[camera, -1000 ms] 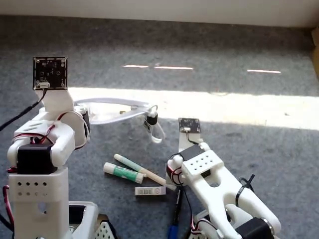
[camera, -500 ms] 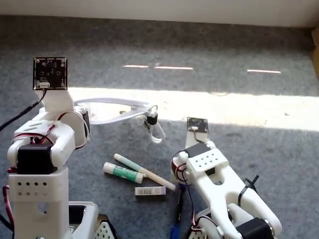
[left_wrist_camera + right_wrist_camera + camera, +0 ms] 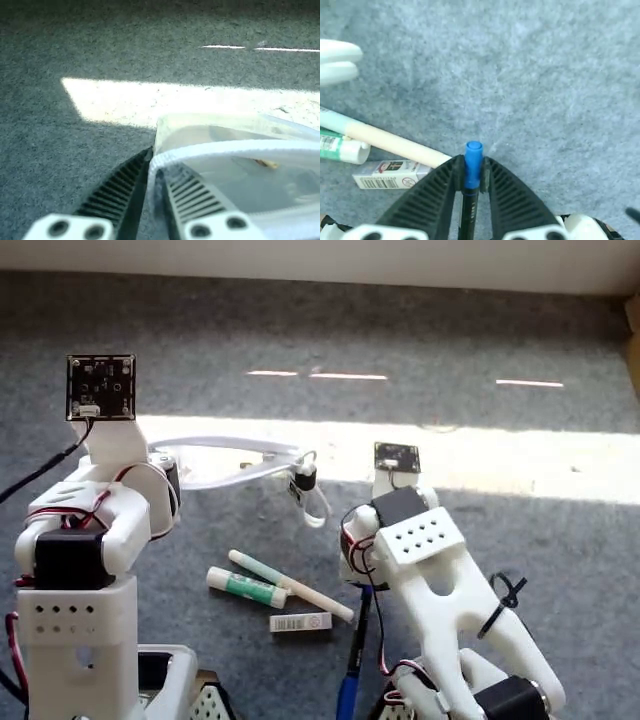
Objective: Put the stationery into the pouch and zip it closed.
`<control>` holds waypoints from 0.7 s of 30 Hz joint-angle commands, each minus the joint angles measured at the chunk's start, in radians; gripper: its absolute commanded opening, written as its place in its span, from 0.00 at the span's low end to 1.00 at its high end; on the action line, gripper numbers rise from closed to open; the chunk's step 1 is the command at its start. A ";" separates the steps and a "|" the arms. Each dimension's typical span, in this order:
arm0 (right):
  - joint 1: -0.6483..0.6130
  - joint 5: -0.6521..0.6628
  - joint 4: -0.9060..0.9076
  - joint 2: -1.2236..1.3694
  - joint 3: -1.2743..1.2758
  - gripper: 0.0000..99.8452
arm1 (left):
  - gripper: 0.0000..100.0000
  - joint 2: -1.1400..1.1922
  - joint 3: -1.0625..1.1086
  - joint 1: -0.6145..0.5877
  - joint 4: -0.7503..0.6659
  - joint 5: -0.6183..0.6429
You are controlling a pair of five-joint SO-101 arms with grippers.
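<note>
My left gripper [image 3: 152, 156] is shut on the rim of a clear pouch [image 3: 240, 170], holding it off the carpet; in the high view the pouch [image 3: 235, 462] stretches right from the left arm, its white pull loop [image 3: 315, 502] hanging down. Between the jaws of my right gripper [image 3: 472, 162] a blue-capped dark pen [image 3: 473, 155] is clamped, and in the high view the pen [image 3: 355, 655] slants down under the right arm. On the carpet lie a cream pen [image 3: 295, 587], a green-and-white tube [image 3: 245, 587] and a white barcoded eraser [image 3: 301, 622].
Grey carpet covers the table, with a bright sunlit band [image 3: 500, 455] across its middle. The left arm's base [image 3: 75, 640] stands at the near left. The loose items lie between the two arms, just below the hanging pouch.
The right arm has lifted its wrist almost straight up, carrying the pen, which now shows longer beneath it. The left arm and pouch have stayed still.
</note>
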 commanded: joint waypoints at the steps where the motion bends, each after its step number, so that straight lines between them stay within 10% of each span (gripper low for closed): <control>1: 0.007 -0.002 0.059 -0.015 -0.134 0.01 | 0.01 0.012 0.012 -0.016 -0.008 0.005; 21: 0.007 -0.002 0.272 -0.061 -0.527 0.01 | 0.01 0.012 0.022 -0.016 -0.009 0.005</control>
